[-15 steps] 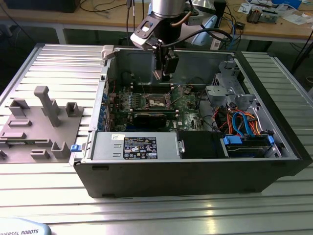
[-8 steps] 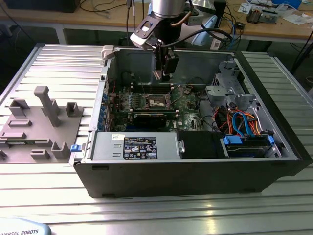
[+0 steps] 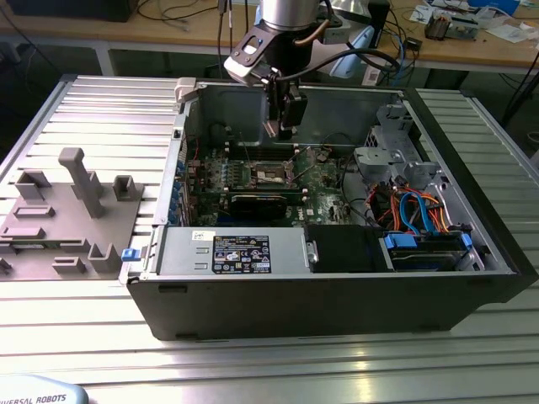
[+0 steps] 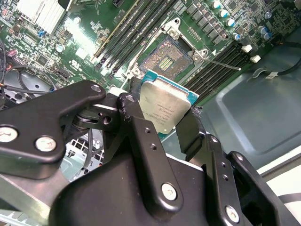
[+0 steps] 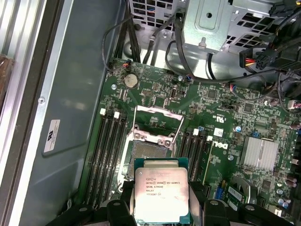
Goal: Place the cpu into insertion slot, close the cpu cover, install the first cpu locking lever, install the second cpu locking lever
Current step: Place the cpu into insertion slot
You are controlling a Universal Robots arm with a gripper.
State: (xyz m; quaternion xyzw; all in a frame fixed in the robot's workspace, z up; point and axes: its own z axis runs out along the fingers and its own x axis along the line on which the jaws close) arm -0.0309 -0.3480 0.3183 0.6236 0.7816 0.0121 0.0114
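My gripper (image 3: 282,128) hangs inside the open computer case (image 3: 472,278), above the green circuit board. It is shut on the cpu (image 4: 164,106), a flat square chip with a silvery top, pinched by its edges between two black fingers (image 4: 141,134). In both wrist views the cpu (image 5: 161,195) is held a little above and to one side of the insertion slot (image 4: 164,59), whose dark contact field lies bare. The cpu cover (image 5: 160,109) stands swung open on the far side of the insertion slot (image 5: 141,153). A thin metal locking lever (image 4: 221,63) sticks out beside the socket.
Long black memory slots (image 5: 108,155) flank the socket on both sides. A black card (image 3: 261,202), a power supply (image 3: 244,252), a metal drive cage (image 3: 392,147) and coloured cables (image 3: 417,210) crowd the case. A grey fixture (image 3: 67,210) sits on the exterior view's left.
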